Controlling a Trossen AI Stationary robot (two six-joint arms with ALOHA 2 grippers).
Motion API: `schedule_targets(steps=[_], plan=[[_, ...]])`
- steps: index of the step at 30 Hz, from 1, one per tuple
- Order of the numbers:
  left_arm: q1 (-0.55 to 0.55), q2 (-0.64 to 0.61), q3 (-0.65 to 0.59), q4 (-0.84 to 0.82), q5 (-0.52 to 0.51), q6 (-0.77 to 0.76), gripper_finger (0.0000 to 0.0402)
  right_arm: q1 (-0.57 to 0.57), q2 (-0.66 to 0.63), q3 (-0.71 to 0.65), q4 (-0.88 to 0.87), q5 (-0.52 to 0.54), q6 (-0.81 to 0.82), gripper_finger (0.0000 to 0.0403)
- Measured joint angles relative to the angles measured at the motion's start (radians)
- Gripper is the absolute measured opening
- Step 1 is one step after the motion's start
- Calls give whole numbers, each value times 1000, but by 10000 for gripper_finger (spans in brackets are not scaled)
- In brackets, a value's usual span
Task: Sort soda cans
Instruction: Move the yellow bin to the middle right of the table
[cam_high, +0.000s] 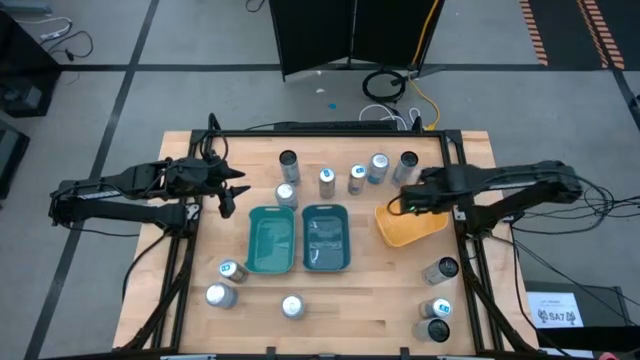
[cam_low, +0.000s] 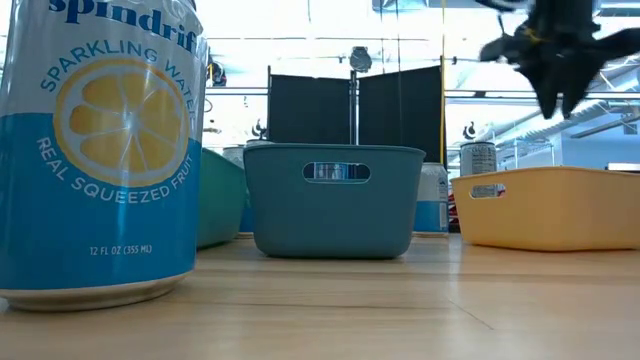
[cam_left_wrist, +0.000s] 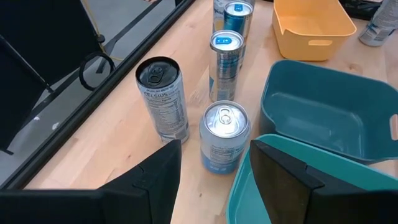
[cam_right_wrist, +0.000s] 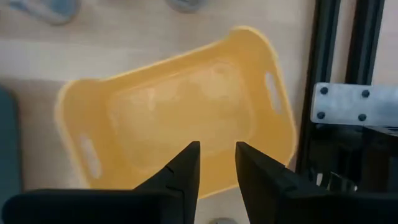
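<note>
My left gripper (cam_left_wrist: 214, 165) hovers, jaws spread, near a silver-topped can (cam_left_wrist: 224, 137) at the green tray's (cam_high: 270, 240) 12 o'clock; my right gripper (cam_right_wrist: 217, 165), jaws slightly parted and empty, hangs over the orange tray (cam_right_wrist: 261, 81).

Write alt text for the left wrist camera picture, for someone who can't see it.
The left gripper, fingers open, hovers near a silver-topped soda can standing beside the green tray. A dark-topped can stands next to it, two blue-topped cans line up beyond, and the teal tray and orange tray sit empty.
</note>
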Motion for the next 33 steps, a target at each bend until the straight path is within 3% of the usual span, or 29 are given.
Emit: schedule_targets(steps=[5,9,21,33], plan=[[0,0,0,7,0,0,202,-134,-166,-185,103,-105,-159,122],[0,0,0,7,0,-1,202,-241,-221,-258,163,-121,-370,135],[0,0,0,7,1,-79,202,-527,-160,-323,204,-121,-904,144],[0,0,0,7,1,-84,202,-605,-86,-387,252,-175,-1087,112]])
